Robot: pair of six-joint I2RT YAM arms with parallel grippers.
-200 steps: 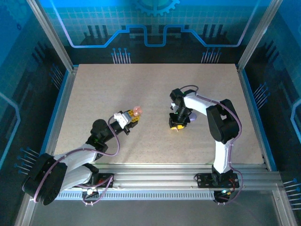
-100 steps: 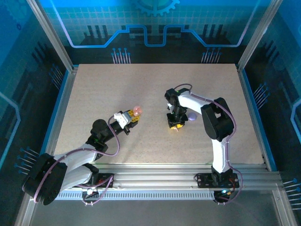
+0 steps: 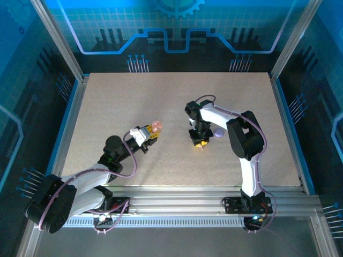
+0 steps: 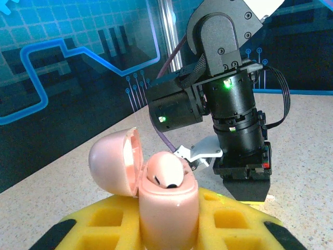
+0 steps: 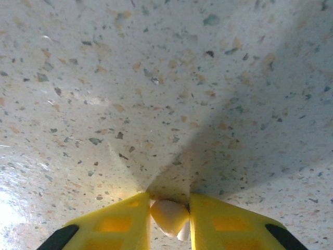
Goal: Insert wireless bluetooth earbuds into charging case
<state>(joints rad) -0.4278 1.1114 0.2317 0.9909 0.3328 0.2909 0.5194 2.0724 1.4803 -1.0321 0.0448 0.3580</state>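
tabletop [image 5: 156,78], right fingers [image 5: 120,221] tighter round earbud [image 5: 169,216]

left gripper [image 4: 169,221], right gripper [image 5: 169,212] both clamped

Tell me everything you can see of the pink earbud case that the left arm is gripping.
The pink case is a smooth, glossy, pale pink shell that looks like plastic, rounded and standing upright. Its domed lid is hinged open and tilted back to the left in the left wrist view. One pale earbud with a dark spot sits in the well of the body. The left end effector clamps the body between its yellow fingers, which touch it on both sides.
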